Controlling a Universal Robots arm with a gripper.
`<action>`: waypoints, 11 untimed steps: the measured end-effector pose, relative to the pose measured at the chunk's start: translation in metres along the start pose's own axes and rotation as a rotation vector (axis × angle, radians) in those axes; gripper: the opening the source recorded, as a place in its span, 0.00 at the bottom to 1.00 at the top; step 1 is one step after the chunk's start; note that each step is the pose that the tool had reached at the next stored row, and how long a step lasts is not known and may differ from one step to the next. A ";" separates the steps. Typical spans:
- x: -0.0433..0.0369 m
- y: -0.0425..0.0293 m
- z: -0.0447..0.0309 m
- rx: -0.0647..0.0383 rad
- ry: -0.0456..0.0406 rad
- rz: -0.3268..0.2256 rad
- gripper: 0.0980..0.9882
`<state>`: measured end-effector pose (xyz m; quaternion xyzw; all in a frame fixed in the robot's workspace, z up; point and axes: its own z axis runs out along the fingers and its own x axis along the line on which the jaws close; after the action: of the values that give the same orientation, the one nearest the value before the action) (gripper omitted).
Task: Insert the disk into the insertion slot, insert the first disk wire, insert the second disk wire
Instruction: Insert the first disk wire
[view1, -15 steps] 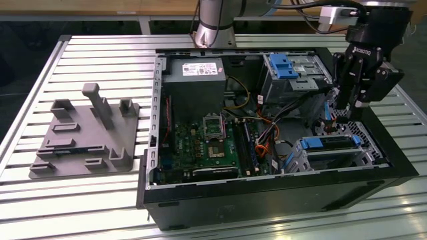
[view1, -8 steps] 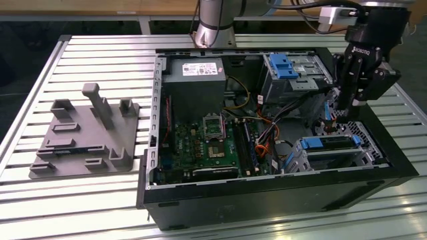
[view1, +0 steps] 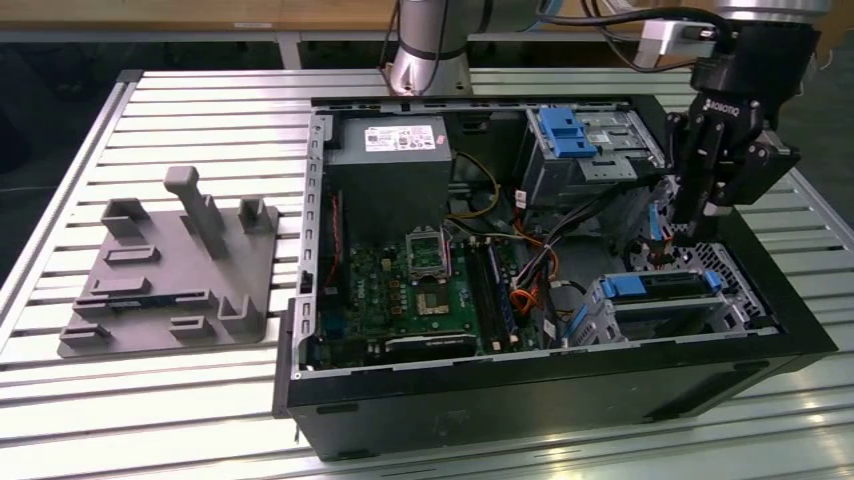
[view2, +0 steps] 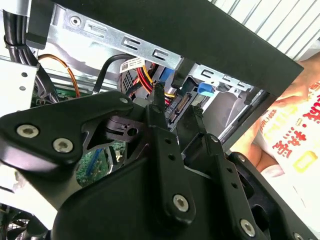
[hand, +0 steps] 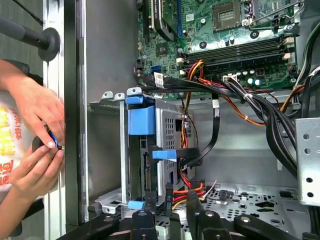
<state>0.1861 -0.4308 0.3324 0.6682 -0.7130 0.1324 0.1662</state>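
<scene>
- Computer case (view1: 534, 390), black, side panel off, lies on a slatted metal table (view1: 200, 120); it takes up the centre and the exterior view's right.
- Disk (view1: 654, 285) sits inside the insertion slot (view1: 674, 318), low in the frame toward the exterior view's right. Its blue carrier edge faces up.
- First wrist view: disk (hand: 141, 120) is seen edge-on within the perforated walls of the insertion slot (hand: 167, 125).
- A blue connector (hand: 164, 154) on a black cable sits at the disk's exposed end. It also shows in the second wrist view (view2: 205, 89).
- Gripper (view1: 697, 228) hangs pointing down inside the case, upper right of the exterior view, just above and behind the slot.
- Both wrist views: gripper (view2: 177, 103) (hand: 180, 194) is close to a bundle of red, orange and yellow wires (hand: 186, 189) that ends in a black connector (view2: 181, 101) near the disk's end.
- I cannot tell whether the gripper is clamped on that connector or merely beside it.
- Grey fixture plate (view1: 160, 280) with upright pegs lies on the table at the exterior view's left, well apart from the case.
- Motherboard (view1: 427, 290) lies mid-case; a taller grey bay with a blue latch (view1: 567, 135) stands above it in the frame, toward the exterior view's right.
- A person's hands (hand: 37, 135) work at something small outside the case wall, by a white printed bag (view2: 300, 135).
</scene>
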 end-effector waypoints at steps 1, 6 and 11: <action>0.0000 0.0000 0.0000 0.000 0.0001 0.001 0.31; 0.0004 -0.0001 0.0011 -0.007 -0.0008 0.016 0.31; 0.0026 -0.0003 0.0030 -0.015 -0.0046 0.035 0.31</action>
<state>0.1861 -0.4344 0.3307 0.6546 -0.7260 0.1283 0.1673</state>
